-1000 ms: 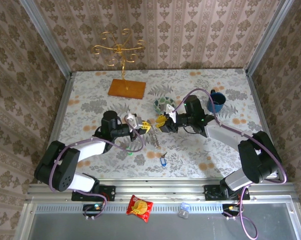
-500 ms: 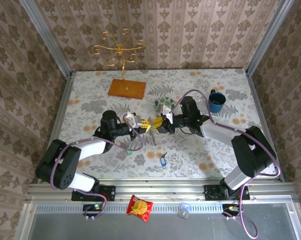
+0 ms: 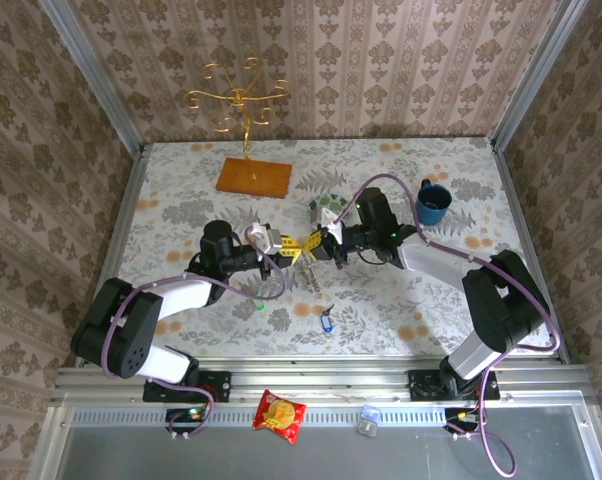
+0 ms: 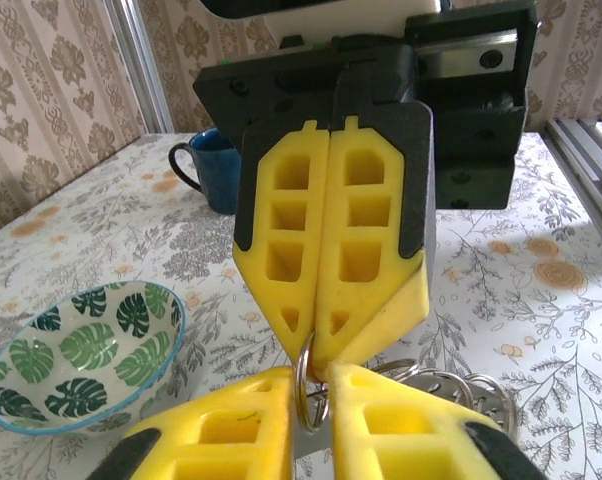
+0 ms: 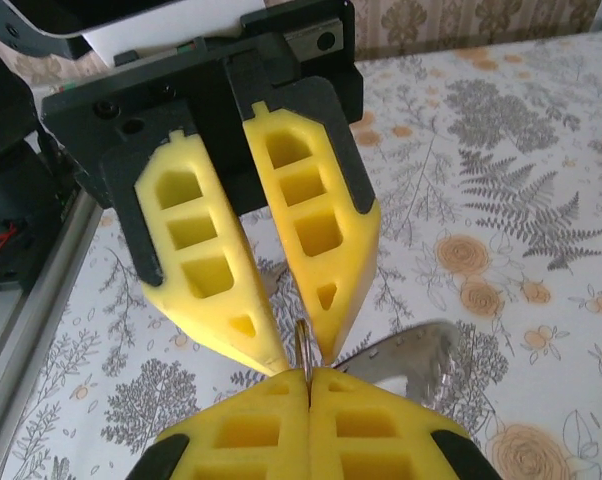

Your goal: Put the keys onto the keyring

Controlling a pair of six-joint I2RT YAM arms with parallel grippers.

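over the middle of the table (image 3: 411, 290) your two grippers meet tip to tip on the keyring (image 4: 299, 385). right gripper (image 5: 309, 388) is fully closed, with the ring's thin wire pinched in its seam. left gripper (image 4: 311, 380) is cracked a little apart and the ring sits in the gap. can't tell if either pad touches it, so treat the right as the only real hold.

looks like a hand-over or regrip. don't slacken the right until the left has a firm bite. take the ring on a different stretch of wire so one side is free for threading. keep the foam tips from shoving each other, they're nose to nose. metal loops (image 4: 461, 388) and a flat tag (image 5: 406, 355) hang off the ring just beside the tips and could swing or snag in the jaws.

neither key is on yet. green key (image 3: 259, 306) and blue key (image 3: 326, 322) lie on the table on the near side, apart from each other and from the ring. they're tiny and flat, so expect a fiddly pick.

leaf-patterned bowl (image 4: 81, 350) sits just behind the grippers, and it's the one to watch if you swing outward. blue mug (image 4: 213, 170) is off to the right. gold stand (image 3: 239, 100) is at the back, well apart.
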